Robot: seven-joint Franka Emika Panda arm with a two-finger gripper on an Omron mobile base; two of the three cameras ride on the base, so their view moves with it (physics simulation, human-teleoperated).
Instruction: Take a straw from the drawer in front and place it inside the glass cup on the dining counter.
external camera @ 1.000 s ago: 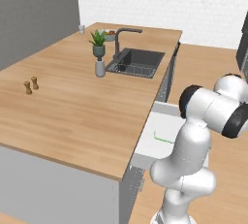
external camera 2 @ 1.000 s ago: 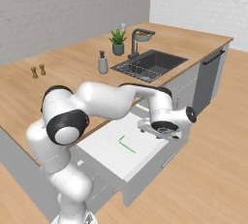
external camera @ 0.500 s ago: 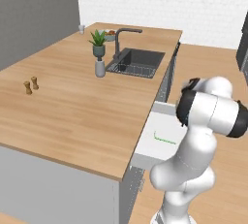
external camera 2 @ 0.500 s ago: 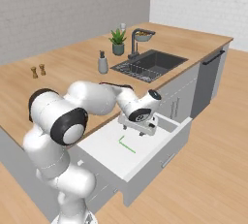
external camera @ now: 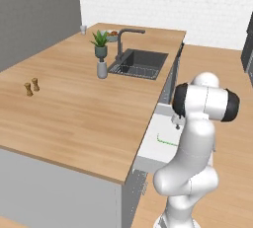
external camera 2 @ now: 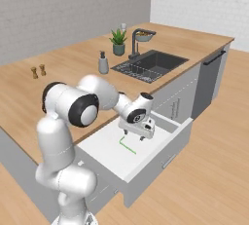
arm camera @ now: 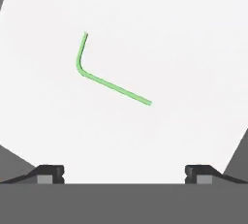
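A white robot arm reaches down over an open drawer [external camera 2: 146,163] pulled out from under the wooden tabletop [external camera: 74,108]. The gripper [external camera 2: 134,136] hangs just above the drawer's white floor, its fingers spread wide apart with nothing between them. In the hand view the two dark fingertips [arm camera: 48,173] stand far apart at the bottom edge.

The straw [arm camera: 104,72] lies flat on the drawer floor, directly below the gripper and not touching it. It is bright green and bent into an L, with a short leg and a longer leg. It also shows as a thin green line in the drawer from the right base view [external camera 2: 126,145] and the left base view [external camera: 165,140].

Compared with a second ago, the hand has swung back from the drawer's outer end toward the tabletop and now sits over the straw. The straw has not moved, and the fingers are as wide as before.

Beyond the drawer, the tabletop carries a sink [external camera: 141,64] and a potted plant [external camera: 100,42].
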